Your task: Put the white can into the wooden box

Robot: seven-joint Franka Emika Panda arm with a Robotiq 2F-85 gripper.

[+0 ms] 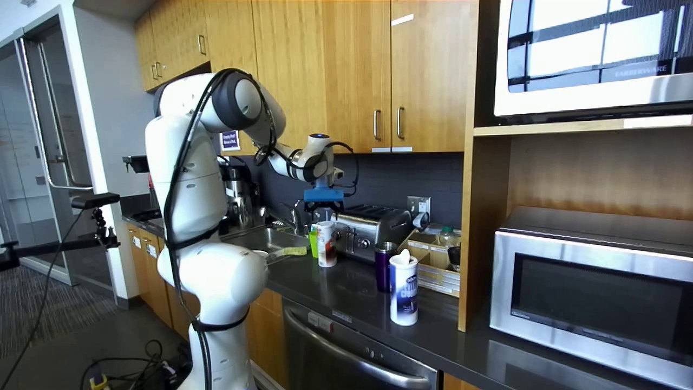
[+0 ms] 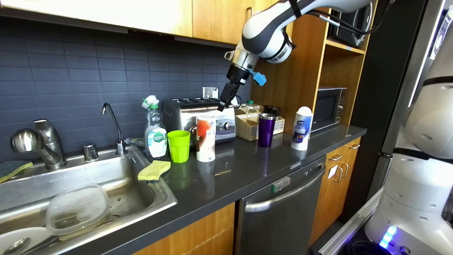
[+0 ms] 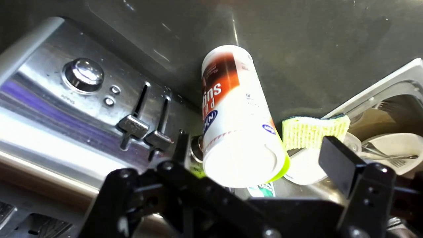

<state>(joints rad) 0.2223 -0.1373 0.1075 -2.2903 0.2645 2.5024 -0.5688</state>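
Note:
A white sugar canister [image 1: 326, 246] with a red-brown label stands upright on the counter before the toaster; it also shows in an exterior view [image 2: 206, 141] and the wrist view [image 3: 236, 102]. Another white can, with a blue label [image 1: 404, 295], stands farther along the counter [image 2: 302, 129]. Which can is meant is unclear. The light wooden box [image 1: 441, 277] has compartments and sits beyond the toaster [image 2: 244, 128], partly behind a purple tumbler. My gripper [image 1: 324, 210] is open and empty above the sugar canister's top [image 2: 222, 106]; its fingers are wide apart in the wrist view [image 3: 259, 157].
The steel toaster [image 1: 373, 230] stands close behind the sugar canister. A green cup [image 2: 179, 147], soap bottle [image 2: 155, 136] and yellow sponge [image 2: 154, 170] are by the sink [image 2: 166, 198]. The purple tumbler [image 2: 266, 130] stands before the box, which holds a bottle [image 2: 250, 106]. Cabinets [image 1: 357, 76] hang above.

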